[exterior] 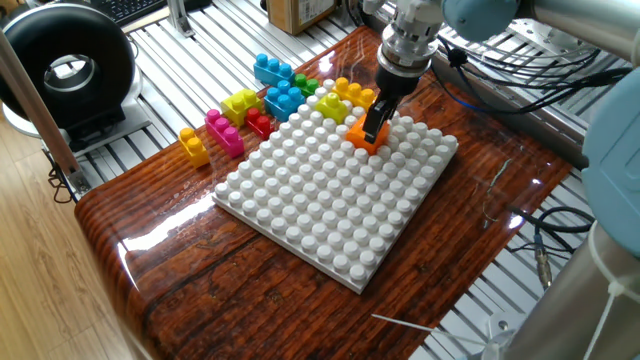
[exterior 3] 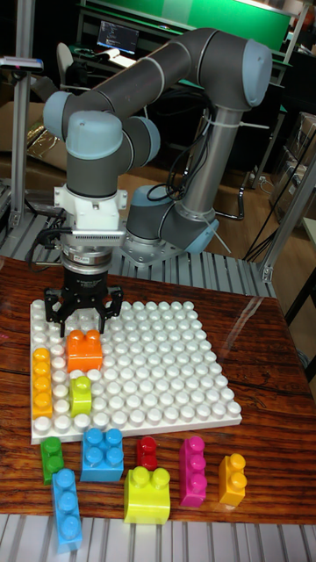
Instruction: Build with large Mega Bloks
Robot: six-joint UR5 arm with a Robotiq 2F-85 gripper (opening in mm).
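An orange brick (exterior: 360,136) (exterior 3: 85,349) sits pressed onto the white baseplate (exterior: 330,205) (exterior 3: 167,369) near its far edge. My gripper (exterior: 375,120) (exterior 3: 83,316) hangs just above it, open, its fingers spread to either side of the brick's top. Also on the plate are a long yellow-orange brick (exterior 3: 41,382) (exterior: 352,92) and a lime brick (exterior 3: 81,395) (exterior: 332,107). Loose beside the plate lie two blue bricks (exterior: 272,70) (exterior: 285,98), a green one (exterior: 305,85), a yellow one (exterior: 240,103), a red one (exterior: 260,122), a magenta one (exterior: 225,132) and a small yellow-orange one (exterior: 194,146).
A black round device (exterior: 65,65) stands on the slatted bench to the left. A cardboard box (exterior: 300,12) is at the back. Cables (exterior: 520,60) run along the right. The wooden table's rounded edge (exterior: 110,250) is at the front left.
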